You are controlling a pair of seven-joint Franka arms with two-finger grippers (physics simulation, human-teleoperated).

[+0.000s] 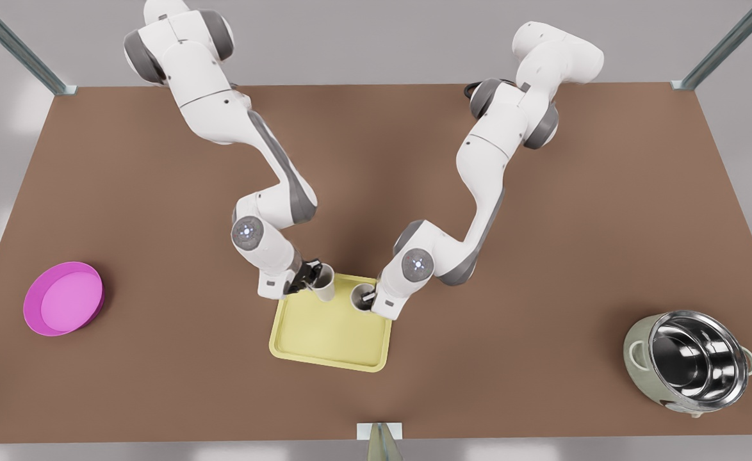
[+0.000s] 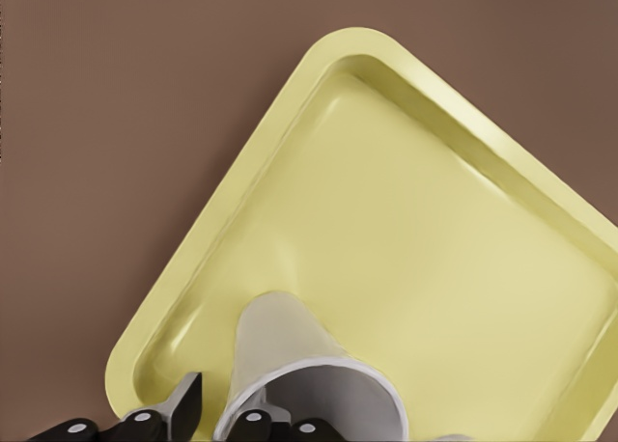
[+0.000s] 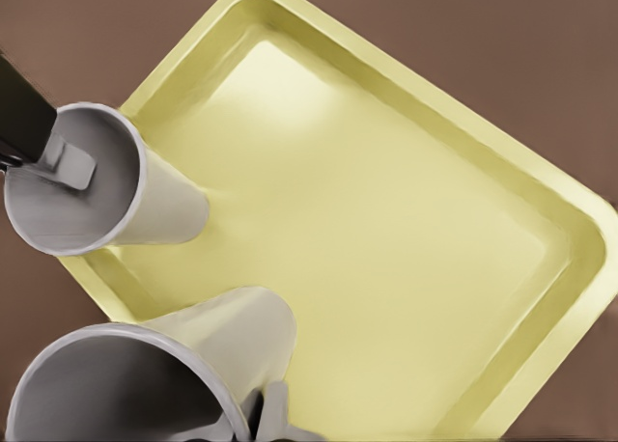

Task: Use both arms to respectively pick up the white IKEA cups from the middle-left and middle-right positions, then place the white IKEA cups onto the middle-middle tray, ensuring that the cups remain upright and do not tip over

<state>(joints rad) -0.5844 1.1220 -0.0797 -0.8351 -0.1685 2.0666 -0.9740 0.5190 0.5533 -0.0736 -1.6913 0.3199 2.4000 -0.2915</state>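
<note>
Two white cups, the left cup [image 1: 325, 282] and the right cup [image 1: 362, 298], sit at the far edge of the yellow tray [image 1: 325, 333] (mid-table), each pinched at its rim by the left gripper [image 1: 310, 274] and right gripper [image 1: 371, 297].

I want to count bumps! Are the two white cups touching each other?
Apart. In the right wrist view, yellow tray floor shows between the far cup and the near cup; a claw holds each.

right tool [image 1: 368, 299] hidden inside cup [image 1: 361, 299], tray [image 2: 463, 268] corner cropped
</note>
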